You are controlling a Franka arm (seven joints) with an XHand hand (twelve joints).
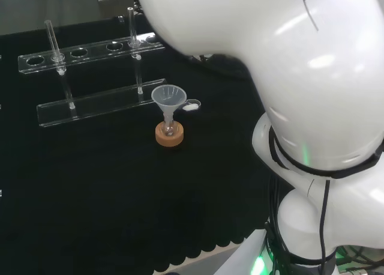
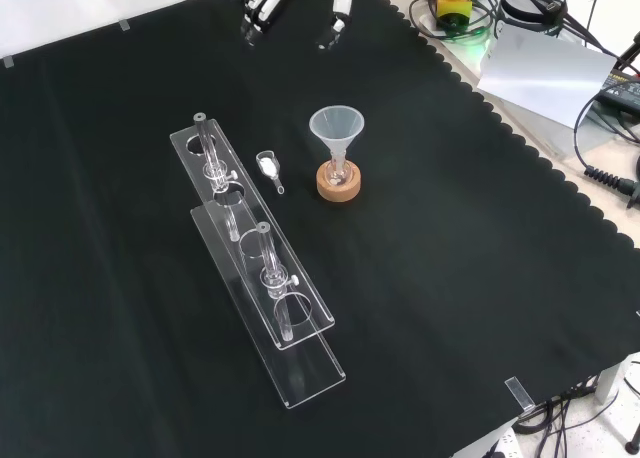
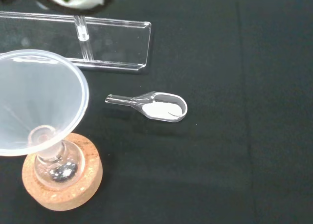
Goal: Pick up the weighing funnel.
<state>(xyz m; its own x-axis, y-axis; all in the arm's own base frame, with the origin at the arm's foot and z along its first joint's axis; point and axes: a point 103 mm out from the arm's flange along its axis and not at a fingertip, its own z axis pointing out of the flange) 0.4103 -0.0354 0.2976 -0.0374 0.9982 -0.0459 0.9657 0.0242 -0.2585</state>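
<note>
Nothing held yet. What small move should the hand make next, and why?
Probably bring the black and white hand down toward the small clear scoop-shaped weighing funnel: it lies untouched on the black cloth between the clear rack and the big cone-shaped funnel, far from the open hand.

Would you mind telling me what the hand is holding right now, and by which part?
Nothing. The hand is empty; the weighing funnel lies on the cloth, apart from it.

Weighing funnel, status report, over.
Hand open, clear of it. Weighing funnel lying on cloth, untouched. Rack and funnel flank it.
</note>
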